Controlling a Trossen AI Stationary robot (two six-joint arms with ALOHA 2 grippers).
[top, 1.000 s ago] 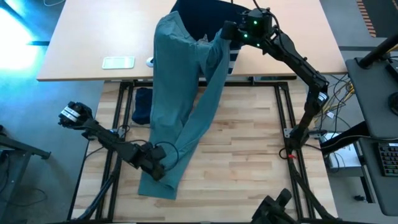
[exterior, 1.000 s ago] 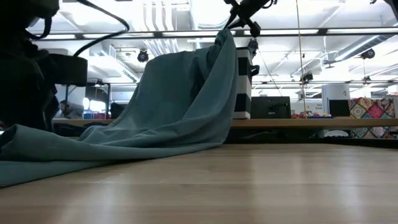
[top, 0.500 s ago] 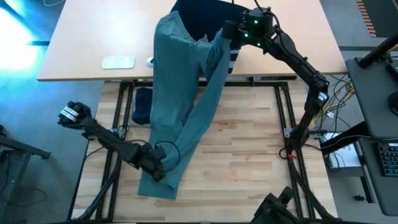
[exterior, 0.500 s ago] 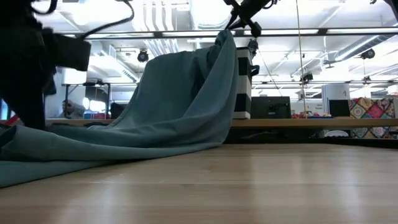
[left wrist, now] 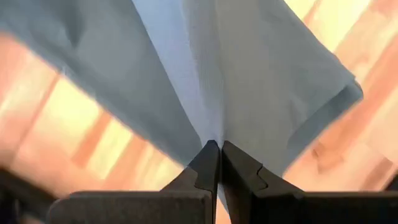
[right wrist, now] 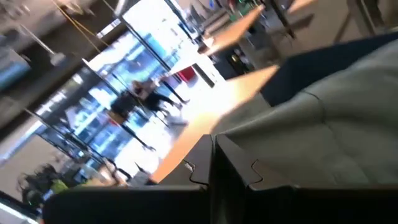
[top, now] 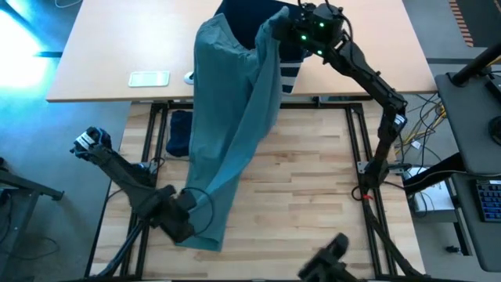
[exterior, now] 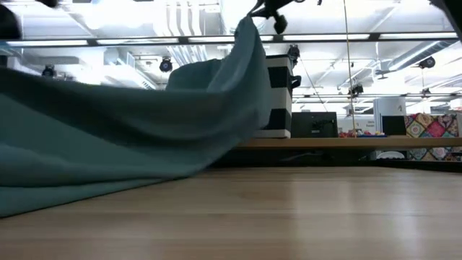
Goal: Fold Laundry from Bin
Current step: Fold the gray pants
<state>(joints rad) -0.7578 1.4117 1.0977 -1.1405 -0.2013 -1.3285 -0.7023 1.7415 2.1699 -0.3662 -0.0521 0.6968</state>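
The robot had two thin black arms made of long tubes joined by chunky round joints. The left arm [top: 117,168] had a white part near its base and a looping black cable by its wrist. The right arm [top: 368,74] had small green lights glowing on its wrist. Its fingers [left wrist: 239,177] were black, flat and notched.

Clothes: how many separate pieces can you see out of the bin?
2. A teal one stretches from the bin down across the table; a navy one lies beside it, near the table's left edge. The bin may hide more.
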